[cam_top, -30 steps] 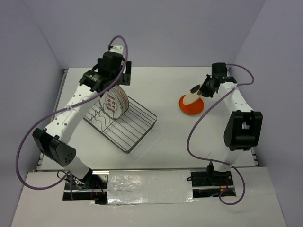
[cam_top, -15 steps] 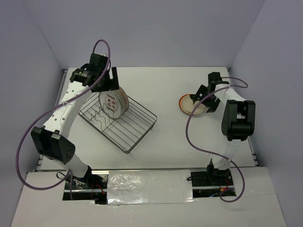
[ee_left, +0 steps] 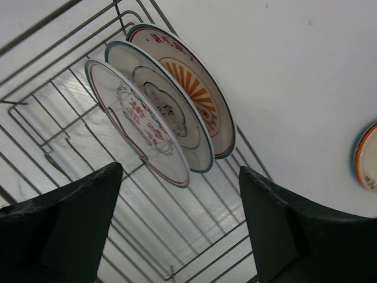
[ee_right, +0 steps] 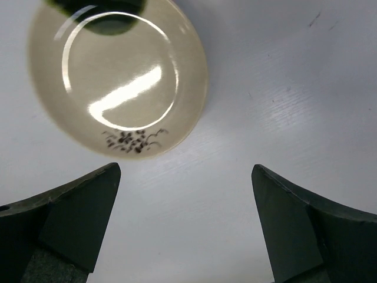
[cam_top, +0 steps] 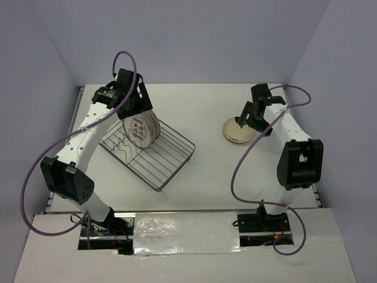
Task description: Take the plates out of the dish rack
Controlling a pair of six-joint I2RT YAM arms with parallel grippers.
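Cream plate point(ee_right: 118, 76) lies far right, script illegible; racked plates point(ee_left: 171, 118): red lettering unreadable; left gripper point(ee_left: 179, 174), right gripper point(ee_right: 185, 170) spread wide, empty.

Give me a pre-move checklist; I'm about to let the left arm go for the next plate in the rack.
1. Left gripper open: ok.
2. Three plates upright in the dish rack: ok.
3. Left gripper lined up on one plate only: cannot tell.
4. Right gripper open, nothing between its fingers: ok.
5. Cream plate flat on the orange plate: ok.
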